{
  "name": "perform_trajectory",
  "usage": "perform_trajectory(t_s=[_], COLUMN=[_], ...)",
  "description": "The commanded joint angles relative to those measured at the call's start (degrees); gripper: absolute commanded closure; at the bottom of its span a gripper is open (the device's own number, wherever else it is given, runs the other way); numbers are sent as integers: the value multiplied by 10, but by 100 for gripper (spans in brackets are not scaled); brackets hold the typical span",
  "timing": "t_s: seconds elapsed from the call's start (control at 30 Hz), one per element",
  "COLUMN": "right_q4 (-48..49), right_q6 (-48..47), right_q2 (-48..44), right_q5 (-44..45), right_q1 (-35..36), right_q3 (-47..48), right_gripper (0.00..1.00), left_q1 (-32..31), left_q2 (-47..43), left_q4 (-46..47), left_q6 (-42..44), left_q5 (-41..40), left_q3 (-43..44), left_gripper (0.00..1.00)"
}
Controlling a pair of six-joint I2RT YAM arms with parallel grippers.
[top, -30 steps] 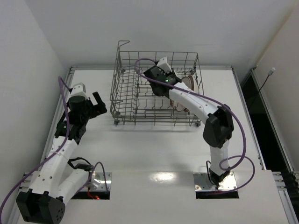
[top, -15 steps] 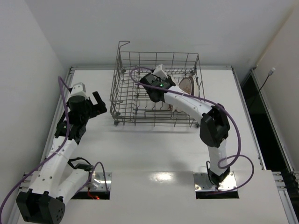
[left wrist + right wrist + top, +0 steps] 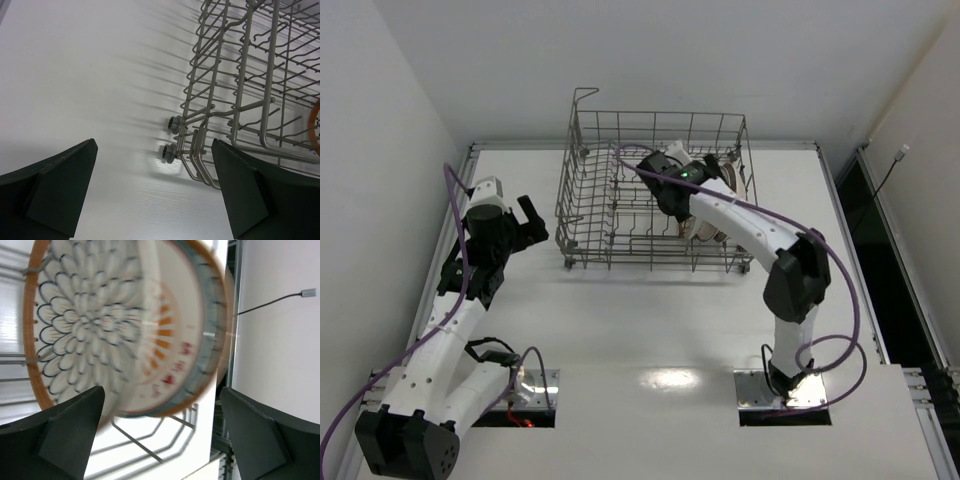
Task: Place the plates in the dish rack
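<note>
Overhead, I see the dish rack [image 3: 620, 200] at twelve o'clock, plates [image 3: 701, 230] standing at its three o'clock end by my right claw [image 3: 712, 172]. Left wrist: left claw [image 3: 154, 150] wide open, empty. Right wrist: fingers [image 3: 65, 430] spread wide, gripping nothing, plates ahead.

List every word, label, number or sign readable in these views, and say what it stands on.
None can be read. The petal-pattern plate and the plate behind it carry only painted decoration, the latter blurred; the dish rack and table bear no lettering.
</note>
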Motion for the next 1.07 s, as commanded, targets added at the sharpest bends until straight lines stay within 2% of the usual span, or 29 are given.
perform_trajectory(t_s=[0.0,0.23,0.3,0.43,0.67,0.77,1.03], right_q4=[-22,52,59,53,33,61,51], right_q6=[18,-33,-33,-33,-27,-27,-2], right_q2=[-107,-279,-304,-333,-366,-398,-398], right_q5=[-2,-163,-180,-188,-143,-137,-96], right_q1=[-9,-21,-14,-8,-14,-19,-19], right_q3=[33,-13,-13,-13,-46,-76,-108], right_gripper=[0,0,0,0,0,0,0], left_q1=[2,2,2,2,2,2,2], left_q2=[-9,-9,-2,13,13,13,18], left_q4=[25,25,25,25,25,25,25], left_q6=[7,7,7,7,7,7,12], left_q5=[-8,-8,-3,4,4,4,-1], left_q3=[1,1,1,1,1,1,1], left_gripper=[0,0,0,0,0,0,0])
